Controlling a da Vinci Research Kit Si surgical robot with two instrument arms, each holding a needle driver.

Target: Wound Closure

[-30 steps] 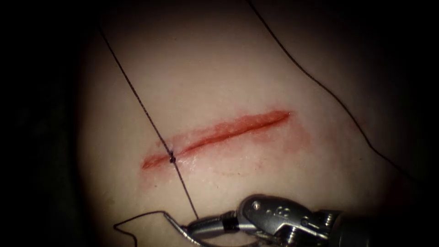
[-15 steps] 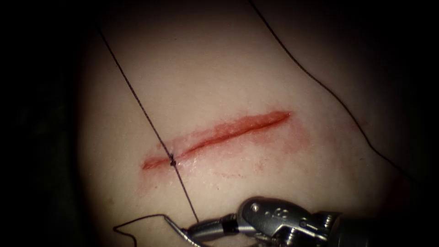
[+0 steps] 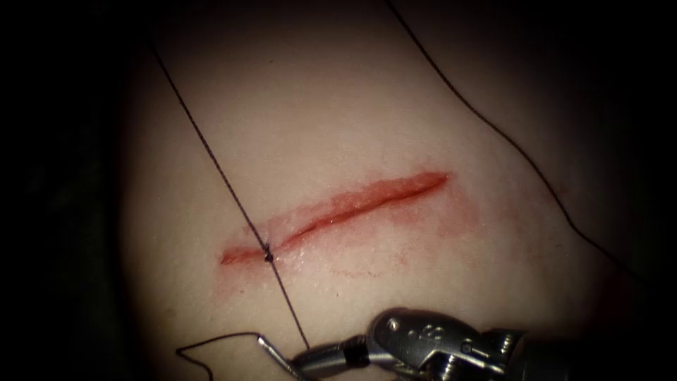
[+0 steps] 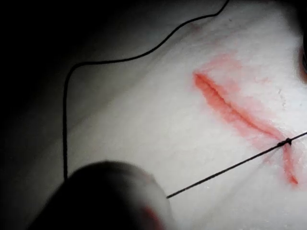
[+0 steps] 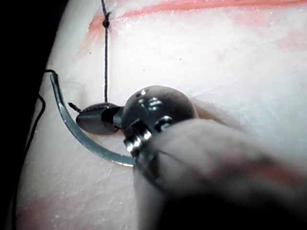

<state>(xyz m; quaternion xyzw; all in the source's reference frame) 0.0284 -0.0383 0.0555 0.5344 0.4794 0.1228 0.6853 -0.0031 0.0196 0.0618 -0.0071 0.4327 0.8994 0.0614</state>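
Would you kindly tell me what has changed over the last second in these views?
The right arm's tool has slid slightly down the endoscope view, carrying the curved steel needle with it. It keeps its fingers shut on the thin dark thread. The knot on the red cut in the pale tissue moved slightly down too.

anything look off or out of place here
Nothing stands out. One knot sits on the cut; the right tool is shut on the thread, and the needle moves along with it.
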